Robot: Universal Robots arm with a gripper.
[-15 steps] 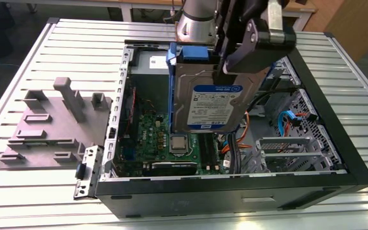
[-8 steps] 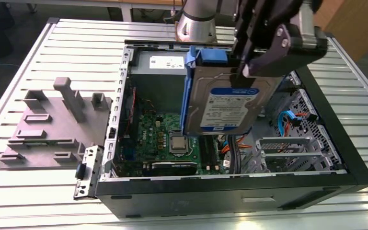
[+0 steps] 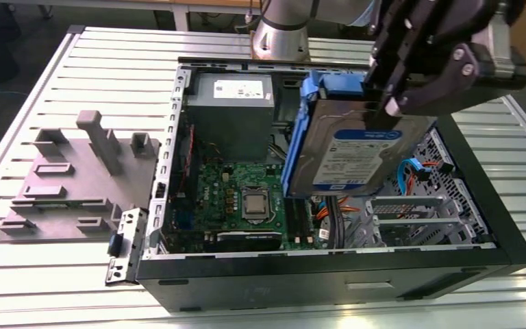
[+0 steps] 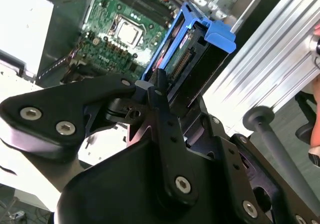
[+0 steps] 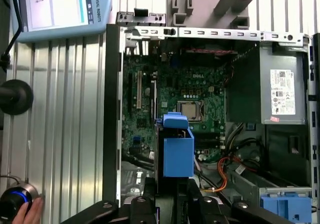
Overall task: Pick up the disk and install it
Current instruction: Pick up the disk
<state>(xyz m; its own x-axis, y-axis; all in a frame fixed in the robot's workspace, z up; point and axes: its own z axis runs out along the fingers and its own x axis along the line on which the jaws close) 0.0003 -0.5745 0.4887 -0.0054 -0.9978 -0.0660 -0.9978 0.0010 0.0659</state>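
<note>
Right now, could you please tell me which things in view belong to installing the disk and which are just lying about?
In the job:
flat silver disk with blue plastic rails, held aloft;
black gripper clamped on it;
open black computer case beneath.

Lying about:
grey moulded fixture beside the case;
blue plastic latch on the drive bay;
grey power-supply box inside the case.

1. Exterior view: the gripper (image 3: 383,96) gets chopped off by the top edge, and it covers the upper end of the disk (image 3: 359,154) it's clamping.
2. The disk blocks a chunk of the motherboard (image 3: 235,185) behind it.
3. First wrist view: a hand (image 5: 30,215) in the corner is cut by the edge, and so is the pendant screen (image 5: 60,6).
</note>
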